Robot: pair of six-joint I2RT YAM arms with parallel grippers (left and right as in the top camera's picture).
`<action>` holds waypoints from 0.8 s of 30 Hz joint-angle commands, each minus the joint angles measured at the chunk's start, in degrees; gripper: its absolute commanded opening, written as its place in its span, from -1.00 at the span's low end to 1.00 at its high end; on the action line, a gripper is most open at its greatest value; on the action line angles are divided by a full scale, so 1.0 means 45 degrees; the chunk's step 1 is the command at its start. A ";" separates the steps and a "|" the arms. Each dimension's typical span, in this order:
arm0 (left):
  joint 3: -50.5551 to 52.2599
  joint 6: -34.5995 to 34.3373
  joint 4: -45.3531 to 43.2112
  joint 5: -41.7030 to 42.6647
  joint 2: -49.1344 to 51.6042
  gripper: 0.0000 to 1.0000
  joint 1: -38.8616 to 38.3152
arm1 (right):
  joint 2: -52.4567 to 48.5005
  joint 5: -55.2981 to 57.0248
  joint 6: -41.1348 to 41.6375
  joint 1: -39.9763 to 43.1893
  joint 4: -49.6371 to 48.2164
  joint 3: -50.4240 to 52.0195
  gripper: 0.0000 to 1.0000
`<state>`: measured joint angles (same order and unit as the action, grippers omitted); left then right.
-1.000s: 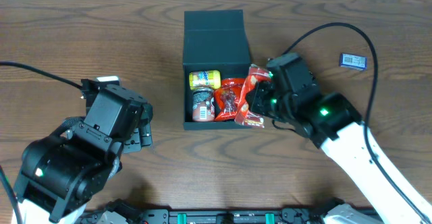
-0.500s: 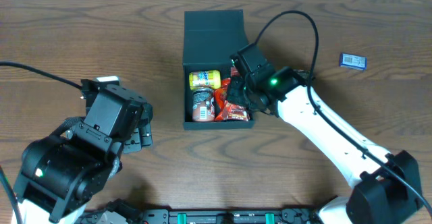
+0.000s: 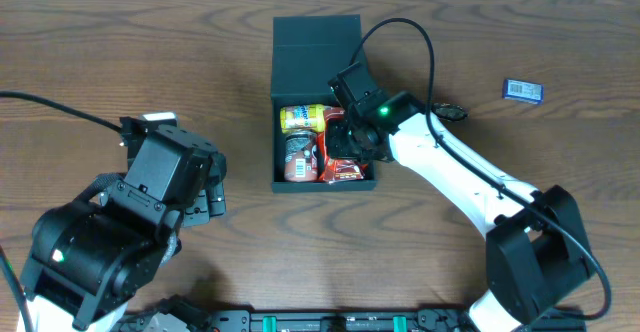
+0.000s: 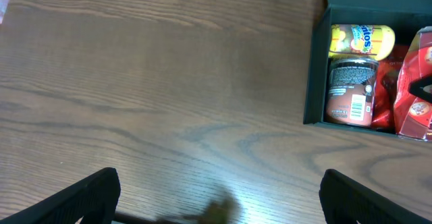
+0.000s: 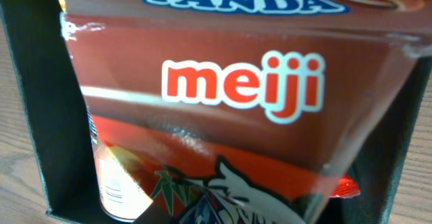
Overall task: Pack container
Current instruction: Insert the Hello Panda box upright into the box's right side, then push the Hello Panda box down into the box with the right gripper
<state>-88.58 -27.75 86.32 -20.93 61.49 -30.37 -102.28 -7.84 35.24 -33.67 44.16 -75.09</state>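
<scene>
**Overhead and wrist views.** The dark teal-green square cardboard container (image 3: 316, 40) stood at the middle of the brown wooden table (image 3: 150, 52), its hinged lid open at the far side. Inside lay a yellow snack packet (image 3: 303, 118), a dark labelled jar (image 3: 300, 155) and red pouches (image 4: 386, 82). The right gripper (image 3: 345, 142) hung over the container's right half, jaws narrowed, apparently clamping a red-brown cardboard snack carton (image 5: 236, 82) printed "meiji"; its fingers were hidden. The left gripper (image 4: 219, 193), jaws spread wide and empty, hovered over the table left of the container.

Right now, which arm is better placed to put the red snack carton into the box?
Right. The right gripper holds the red carton over the container, while the left gripper hangs open over the table, apart from it.
</scene>
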 commanded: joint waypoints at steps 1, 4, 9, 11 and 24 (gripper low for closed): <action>0.0005 -0.0180 -0.0005 -0.0005 -0.0024 0.90 0.0083 | -0.0345 0.0641 -0.0529 -0.0083 0.0340 -0.0058 -0.96; 0.0005 -0.0175 -0.0005 -0.0005 -0.0024 0.90 0.0083 | -0.0345 0.0792 -0.0622 -0.0073 0.0510 -0.0330 -0.96; 0.0005 -0.0175 0.0000 -0.0005 -0.0024 0.90 0.0083 | -0.0345 0.1360 -0.0903 0.0000 0.1171 -0.0889 -0.97; 0.0005 -0.0175 -0.0005 -0.0005 -0.0024 0.90 0.0083 | -0.0345 0.1564 -0.0899 0.0000 0.1297 -0.0894 -0.96; 0.0005 -0.0170 0.0015 -0.0005 -0.0024 0.90 0.0083 | -0.0374 0.1617 -0.1287 0.0015 0.1583 -0.1409 -0.97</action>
<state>-88.58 -28.32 86.35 -20.93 61.49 -30.37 -103.31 -1.58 31.42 -33.67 51.20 -80.07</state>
